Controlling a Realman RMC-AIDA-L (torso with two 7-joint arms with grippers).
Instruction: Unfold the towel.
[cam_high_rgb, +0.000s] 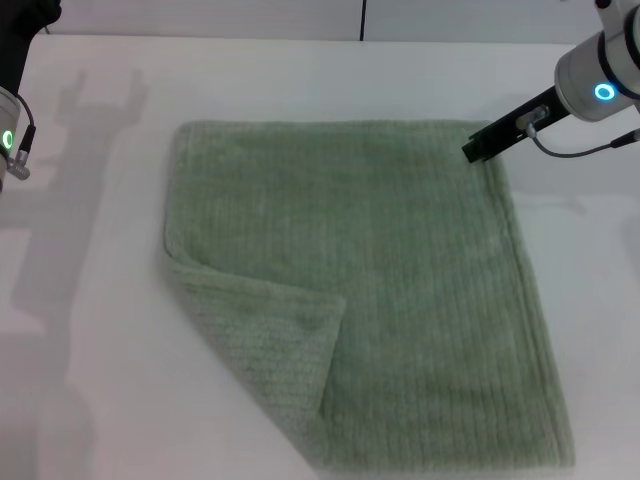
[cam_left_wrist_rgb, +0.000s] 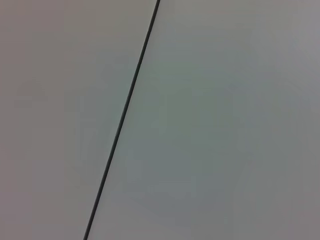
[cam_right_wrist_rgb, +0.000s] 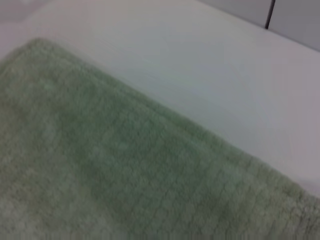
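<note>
**Item: one towel, near-flat, one corner still turned over**

Towel (cam_high_rgb: 400, 300): sage-green ribbed terry, spread over the middle of the white desk (cam_high_rgb: 100, 300). Most of it lies flat in a single layer. The near-left corner (cam_high_rgb: 265, 345) is folded over onto the cloth as a triangular flap, paler underside up. My judgement: the task is mostly done, and this flap is what remains.

Right claw (cam_high_rgb: 475, 150): dark tip at the towel's far-right corner, at or just over the hem. It is shut, but whether it is clenched on the cloth I cannot tell; the fingers are not separable from here. My right wrist view shows only the towel edge (cam_right_wrist_rgb: 125, 165) and bare desk beyond.

Left claw: not visible. Only my left arm (cam_high_rgb: 10, 140) shows at the far-left edge, well apart from the towel. Its wrist view shows a pale surface crossed by a dark seam (cam_left_wrist_rgb: 125, 115).

Risks, as I judge them:
- If my right claw is gripping the corner and pulls, the whole sheet may drag and bunch.
- The flap lies on my left side; reaching it from the right would sweep across the flat cloth and wrinkle it.
- Pinching too deep at the flap could catch both layers.
</note>
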